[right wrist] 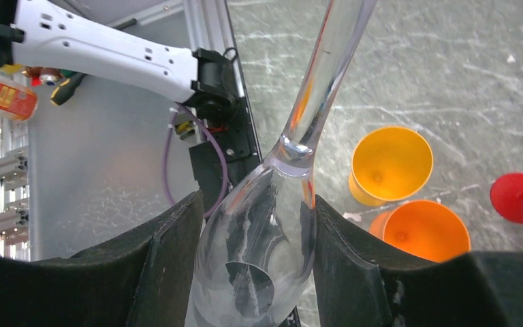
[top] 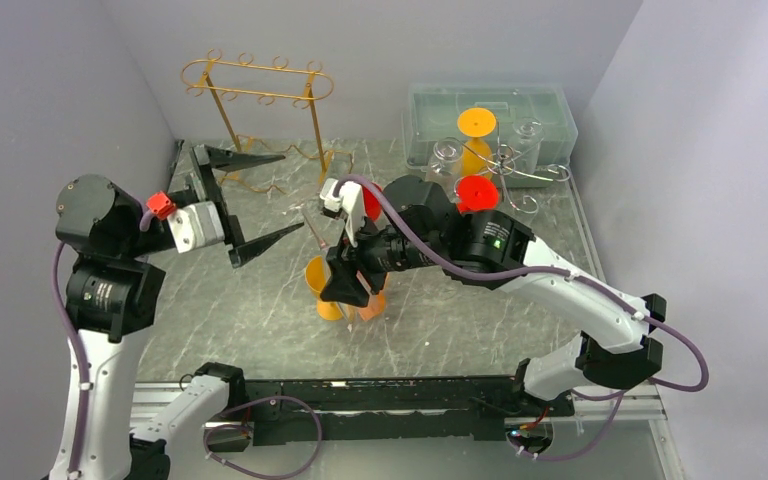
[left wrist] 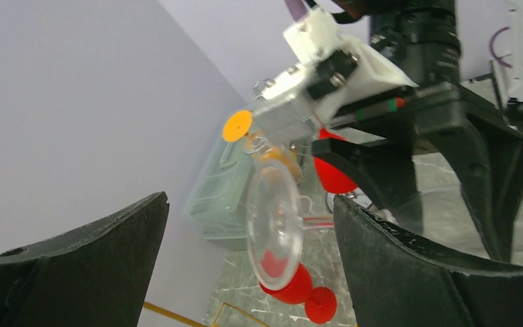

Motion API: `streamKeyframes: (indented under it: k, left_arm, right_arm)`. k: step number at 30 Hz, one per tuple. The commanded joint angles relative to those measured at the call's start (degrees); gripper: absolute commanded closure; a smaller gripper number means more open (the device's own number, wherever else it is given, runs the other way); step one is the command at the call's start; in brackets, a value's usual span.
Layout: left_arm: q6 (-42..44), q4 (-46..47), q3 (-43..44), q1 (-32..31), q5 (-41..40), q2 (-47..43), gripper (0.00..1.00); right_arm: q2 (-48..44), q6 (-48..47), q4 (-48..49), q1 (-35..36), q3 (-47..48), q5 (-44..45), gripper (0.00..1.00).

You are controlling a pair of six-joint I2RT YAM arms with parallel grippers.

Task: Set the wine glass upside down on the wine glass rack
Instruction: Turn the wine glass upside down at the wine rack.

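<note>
Wine glass (right wrist: 259, 259): clear, bowl lodged between the fingers of the right pincer (right wrist: 252, 231), stem running out past the fingertips, clear of the worktop (top: 260, 310)
Right pincer: pinching the bowl on both sides; contact is on smooth curved glass only
Foot of glass: its round disc faces the left pincer (top: 290, 193) and sits ahead of its fingertips, apparently not touching them
Left pincer: fingers spread wide, nothing between them
Step in hand (judged): a handover of the stem end from the right pincer to the left
Rack (top: 260, 95): gold wire, behind the left pincer and well apart from the right pincer; no glass hangs on it
Beneath right pincer: a yellow and an orange cup (right wrist: 389, 163) on the worktop, a red glass (right wrist: 517, 197) beside them
Risk 1: the bowl slips or turns in the right pincer, because the hold is on a rounded, slick surface
Risk 2: the left pincer closes off-centre on the thin stem or disc and levers the glass sideways
Risk 3: the right pincer lets go before the left has a firm hold; the glass would drop onto the cups below
Risk 4: the stem cracks if both pincers pull against each other
</note>
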Motion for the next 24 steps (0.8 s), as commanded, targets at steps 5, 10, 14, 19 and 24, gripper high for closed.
streamKeyframes:
  k: [5, 10, 14, 19, 24]
  left_arm:
    - [8.2, -11.4, 2.5, 0.2, 2.5, -3.0, 0.17]
    - [10.6, -12.1, 2.7, 0.2, 2.1, -2.6, 0.32]
    - [11.5, -15.8, 4.0, 0.2, 2.9, -1.5, 0.78]
    - [11.7, -15.8, 2.2, 0.2, 2.6, -2.2, 0.71]
    - [12.2, -13.4, 1.9, 0.2, -0.6, -3.3, 1.00]
  right_arm:
    - [-0.3, -1.2, 5.6, 1.9, 3.7, -0.4, 0.85]
    - [1.1, -1.3, 5.8, 2.6, 4.8, -0.2, 0.86]
    - [0.7, -0.8, 8.2, 2.8, 4.2, 0.5, 0.87]
    - [-0.3, -0.5, 10.7, 2.9, 2.9, 2.2, 0.90]
    - [-5.0, 1.0, 15.6, 2.9, -4.4, 7.2, 1.00]
